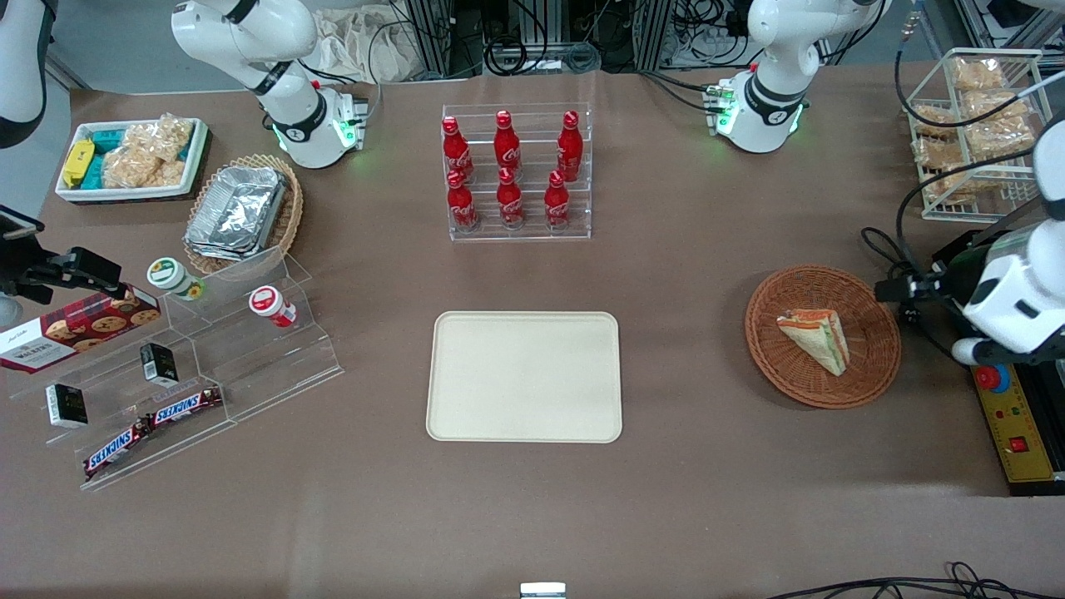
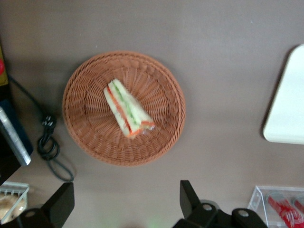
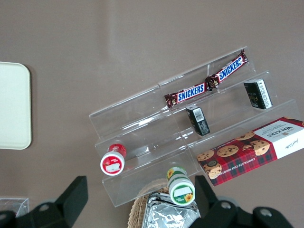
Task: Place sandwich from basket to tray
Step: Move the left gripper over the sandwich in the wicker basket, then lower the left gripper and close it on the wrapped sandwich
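Note:
The sandwich (image 1: 816,339), a wrapped white-bread wedge with green and orange-red filling, lies in the round reddish-brown wicker basket (image 1: 774,366). Both also show in the left wrist view, the sandwich (image 2: 127,108) in the middle of the basket (image 2: 85,128). My left gripper (image 1: 892,289) hangs above the table beside the basket's rim, toward the working arm's end. It is open and empty, with its fingers (image 2: 190,199) spread wide apart around its midpoint (image 2: 124,205). The cream-beige tray (image 1: 524,376) lies bare at the table's middle, and its corner shows in the left wrist view (image 2: 287,104).
An acrylic rack of red cola bottles (image 1: 509,173) stands farther from the front camera than the tray. A wire rack of bagged snacks (image 1: 973,133), black cables (image 1: 882,245) and a control box (image 1: 1011,424) lie near the basket. Snack shelves (image 1: 166,374) stand toward the parked arm's end.

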Controlling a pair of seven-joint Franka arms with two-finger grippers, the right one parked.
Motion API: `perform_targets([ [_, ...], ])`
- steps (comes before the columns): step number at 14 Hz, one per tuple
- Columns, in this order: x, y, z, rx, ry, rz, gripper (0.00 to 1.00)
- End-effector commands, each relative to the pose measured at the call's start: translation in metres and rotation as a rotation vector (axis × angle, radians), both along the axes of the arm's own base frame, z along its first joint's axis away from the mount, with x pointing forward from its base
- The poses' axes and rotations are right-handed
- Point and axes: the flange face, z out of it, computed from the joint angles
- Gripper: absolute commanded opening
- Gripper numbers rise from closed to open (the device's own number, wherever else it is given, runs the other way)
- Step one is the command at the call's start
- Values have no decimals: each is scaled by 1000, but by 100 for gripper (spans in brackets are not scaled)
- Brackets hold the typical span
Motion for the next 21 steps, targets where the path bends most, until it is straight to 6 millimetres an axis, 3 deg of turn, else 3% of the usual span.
perform_targets([
  [1, -31, -3, -41, 35, -41, 60, 99],
  [5, -44, -3, -116, 46, -89, 197, 99],
  [6, -48, 9, -134, 49, -107, 247, 99],
  [9, -47, 21, -161, 47, -101, 342, 99],
  [12, -38, 21, -193, 41, -120, 498, 99],
  [15, -36, 21, -210, 37, -120, 568, 99],
  [18, -52, 29, -235, 42, -124, 588, 99],
  [21, -58, 35, -244, 63, -127, 574, 99],
])
